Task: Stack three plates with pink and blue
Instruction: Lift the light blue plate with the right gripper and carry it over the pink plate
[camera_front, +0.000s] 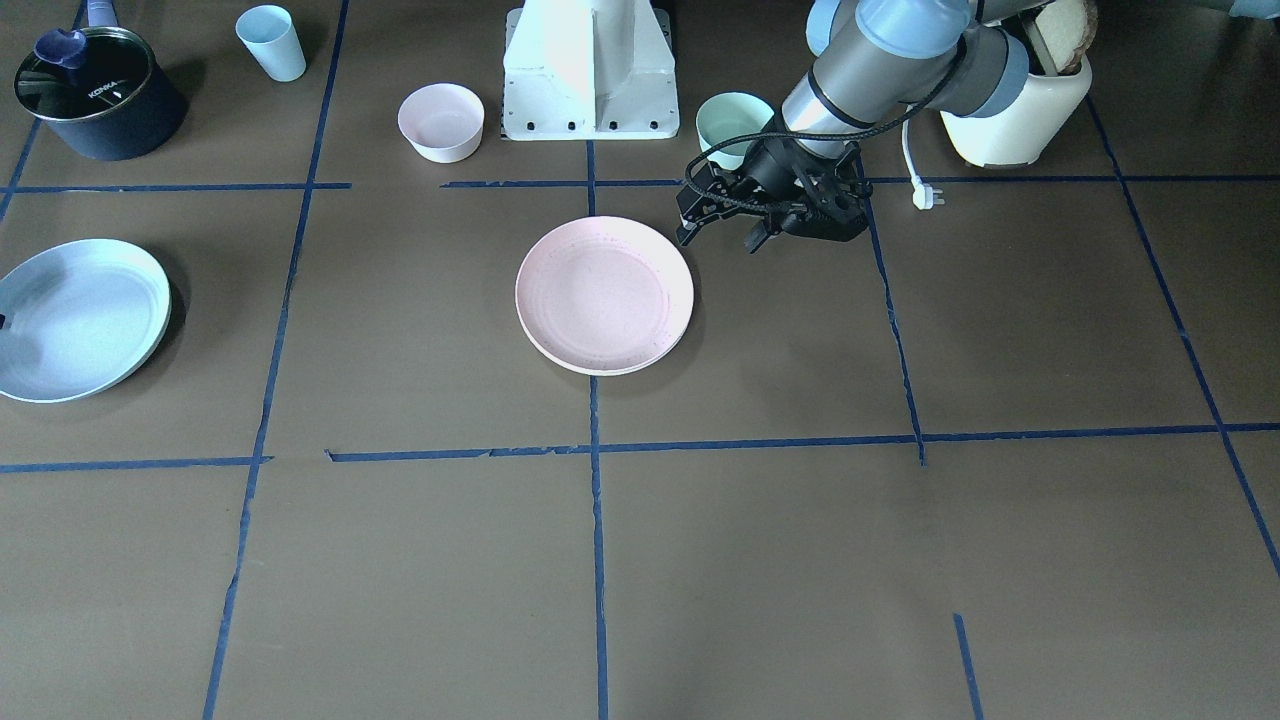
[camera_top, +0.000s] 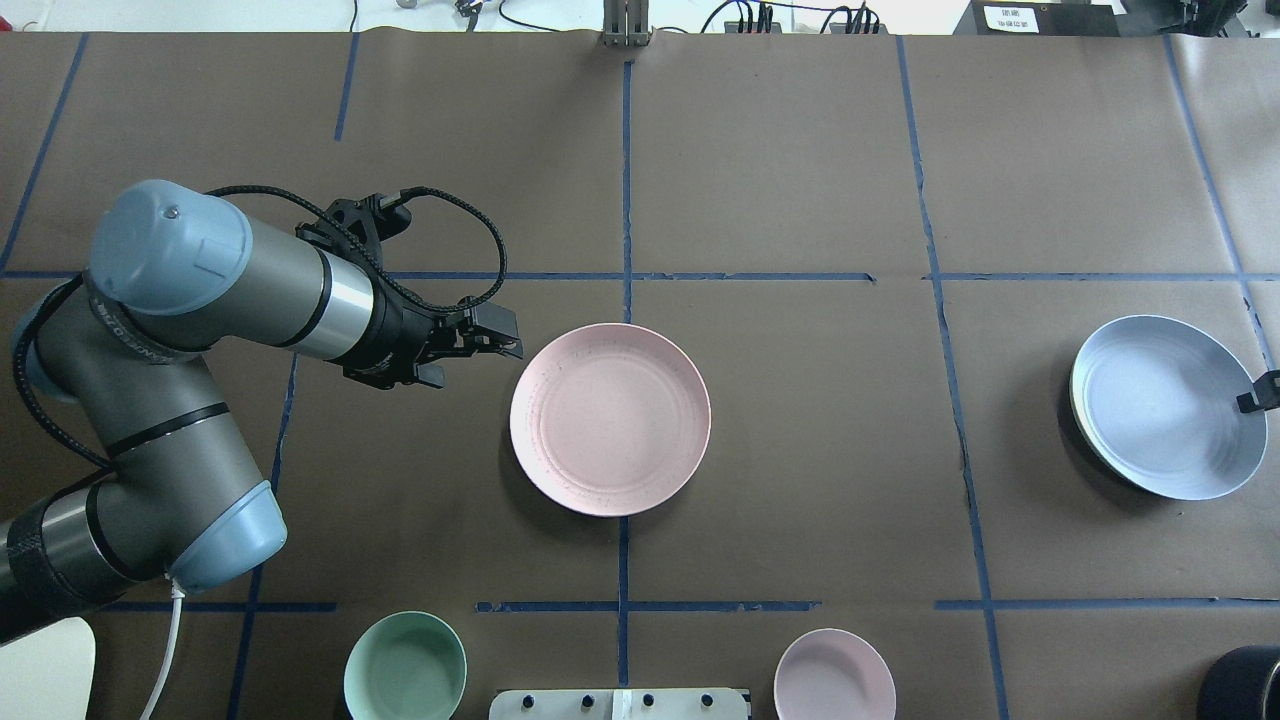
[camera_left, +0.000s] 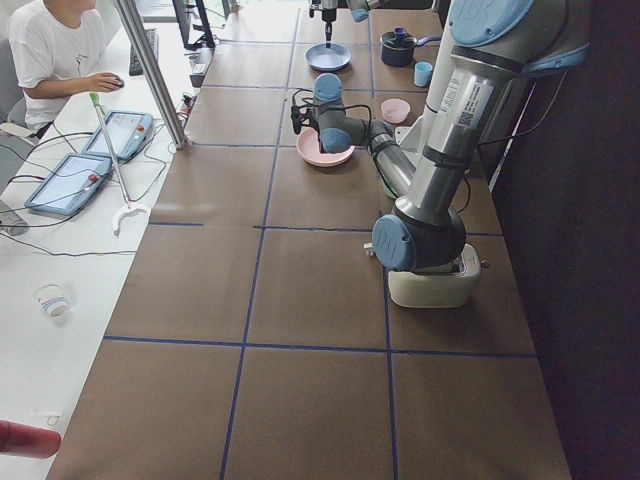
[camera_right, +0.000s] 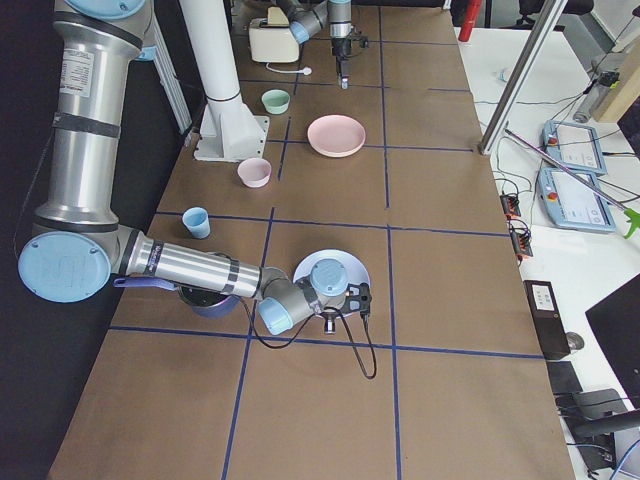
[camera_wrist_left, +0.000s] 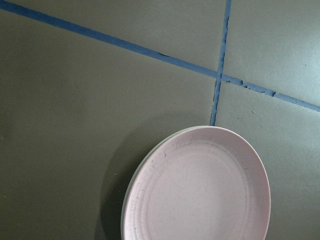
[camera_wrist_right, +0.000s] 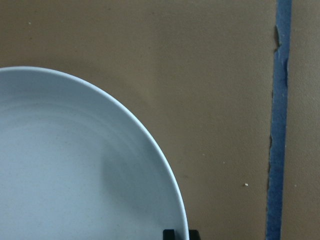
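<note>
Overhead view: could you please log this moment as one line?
pink plate: atop cream plate, centre | blue plate: flat, rim in right pincer | left pincer: open beside pink plate

From my remote station, I see the pale pink plate (camera_top: 610, 418) lying flat, face up, at the table's centre. It is stacked squarely on the cream plate (camera_wrist_left: 145, 156), of which only a thin rim peeks out beneath. The light blue plate (camera_top: 1160, 405) sits well apart, toward the robot's right end, flat beside its dark shadow.
</note>
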